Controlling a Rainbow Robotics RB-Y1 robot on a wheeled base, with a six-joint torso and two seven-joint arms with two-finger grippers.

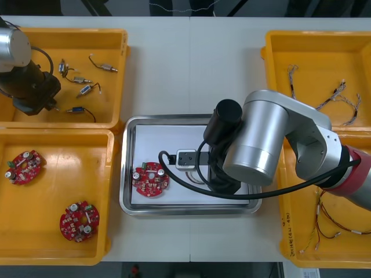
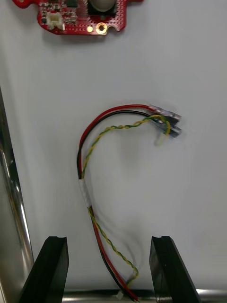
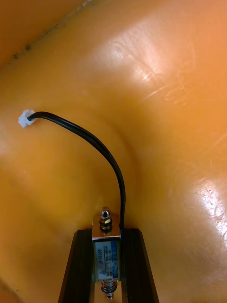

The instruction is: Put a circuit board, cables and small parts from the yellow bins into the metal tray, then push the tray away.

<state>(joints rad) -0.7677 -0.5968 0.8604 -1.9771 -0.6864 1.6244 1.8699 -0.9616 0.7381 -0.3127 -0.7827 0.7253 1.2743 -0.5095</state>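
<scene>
The left gripper point(image 3: 107, 235) pinches a small metal part point(image 3: 107, 222) inside a yellow bin point(image 3: 165, 94), its black cable point(image 3: 101, 149) arching ahead of the fingertips; the part's label point(image 3: 107, 262) can be read in part. The right gripper point(image 2: 109, 246) hangs spread over the metal tray point(image 2: 12, 203), a red and yellow cable point(image 2: 83, 187) lying between its fingers, a circuit board point(image 2: 82, 16) beyond.

An electronics assembly workstation, of the kind found in a lab or workshop, was shown from above. A light table point(image 1: 191, 69) was laid out with four yellow bins point(image 1: 58, 174), each sorted by contents: round red circuit boards point(image 1: 79, 220), small metal parts point(image 1: 86, 90) with black leads, and thin twisted cables point(image 1: 338, 90). A shiny metal tray point(image 1: 126, 174), white inside, was set between the bins. A silver robot arm point(image 1: 264, 139) was stationed over it.
</scene>
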